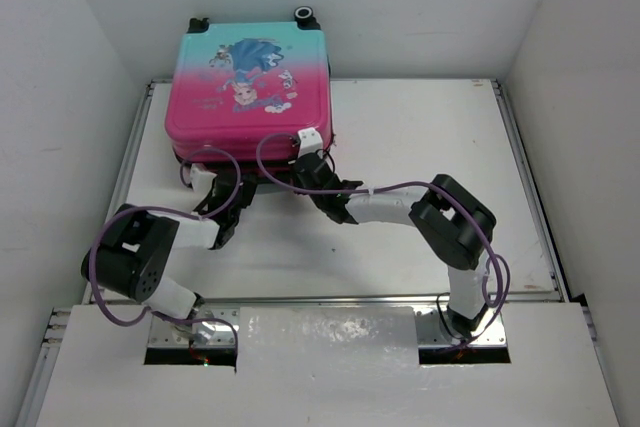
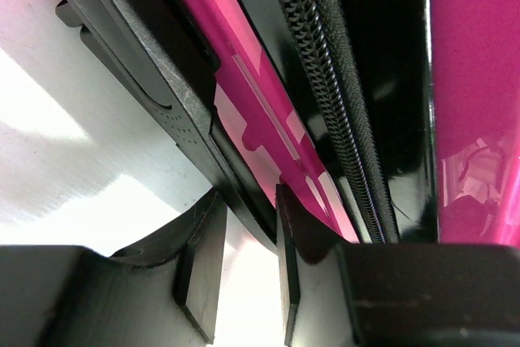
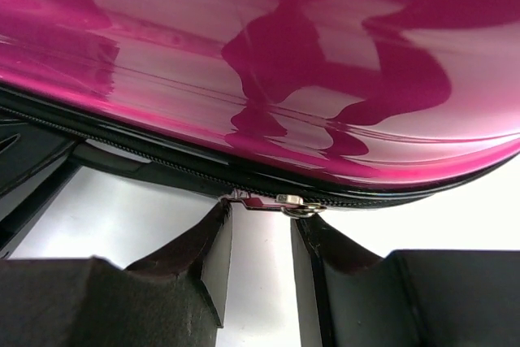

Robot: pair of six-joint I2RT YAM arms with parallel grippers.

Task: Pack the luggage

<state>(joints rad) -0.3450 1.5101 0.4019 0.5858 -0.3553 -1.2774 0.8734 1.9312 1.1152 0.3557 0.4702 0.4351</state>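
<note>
The luggage (image 1: 250, 87) lies flat and closed at the far left of the table, pink-to-teal shell with the cartoon print facing up. My left gripper (image 1: 228, 195) is at its near edge. In the left wrist view the left gripper (image 2: 248, 201) is closed, with a black plastic bar (image 2: 138, 62) of the case held between its fingertips, beside the pink shell and the black zipper (image 2: 325, 79). My right gripper (image 1: 315, 172) is at the near right corner. In the right wrist view the right gripper (image 3: 262, 213) is open, and the metal zipper pull (image 3: 280, 201) lies across its fingertips.
The white table (image 1: 420, 147) extends to the right of the luggage, with a raised rim round it. White walls stand close on the left, the back and the right. Purple cables loop over both arms near the luggage's front edge.
</note>
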